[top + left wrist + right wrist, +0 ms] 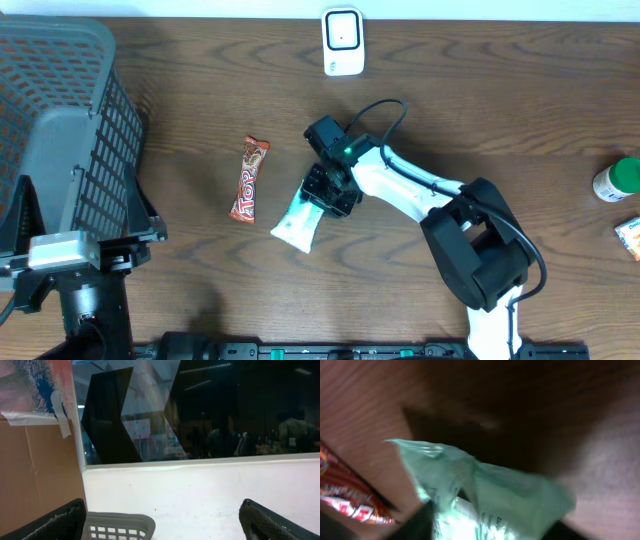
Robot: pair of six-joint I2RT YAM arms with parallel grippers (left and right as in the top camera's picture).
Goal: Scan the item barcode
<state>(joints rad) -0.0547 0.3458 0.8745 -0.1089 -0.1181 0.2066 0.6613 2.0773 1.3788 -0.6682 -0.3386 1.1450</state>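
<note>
The counter (200, 90) is dark wood, and a grey mesh basket (60, 110) fills its far left end. My right arm (420, 195) is the biggest thing moving in the overhead view. It rises from its base at the lower right, bends at the elbow and stretches left toward the middle of the counter, wrist angled down. The left arm (85, 290) is raised high at the lower left, beside the basket, with its camera looking out at a white wall and dark windows.

The right end effector (328, 192) is down on the upper end of a pale green packet (295, 228), the item to scan, which lies on the counter near the centre. The wrist view of the packet (495, 495) is blurred and the fingers are only dark shapes at the bottom edge, so I cannot tell whether they have clamped it or merely touch it. The left end effector (161, 512) is spread wide with nothing between its fingers (55, 522), above the basket rim (120, 525).

A red candy bar (249, 178) lies just left of the packet, apart from it. The white scanner (342, 41) sits at the far edge, well apart from both. At the right edge a green-capped bottle (618, 180) and a small orange packet (630, 238) are partly cut off.
</note>
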